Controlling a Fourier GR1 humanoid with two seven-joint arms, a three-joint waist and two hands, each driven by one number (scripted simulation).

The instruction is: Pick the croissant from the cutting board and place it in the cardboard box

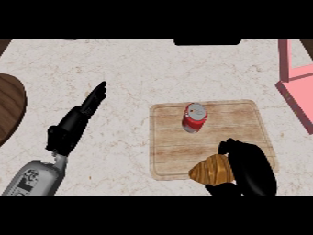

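A pale marble table (131, 69) carries a wooden cutting board (240, 119) at centre. The croissant (211, 170) lies at the board's 6 o'clock edge. Its visible tip points toward 9 o'clock, and its long axis seems to run 9 to 3, the far end hidden. The right hand (250, 167) curls round it, so I judge this the grasp. Next comes a lift toward the pink box (308, 96) at 2 o'clock. The left hand (74, 124) rests at 9 o'clock, fingers straight.

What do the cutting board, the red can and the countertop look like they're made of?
Cutting board: looks like pale wood with a matte finish, showing plank lines and grain. Red can: probably painted metal, with a silvery top. Countertop: seems to be marble or a similar stone, cream with faint veins.
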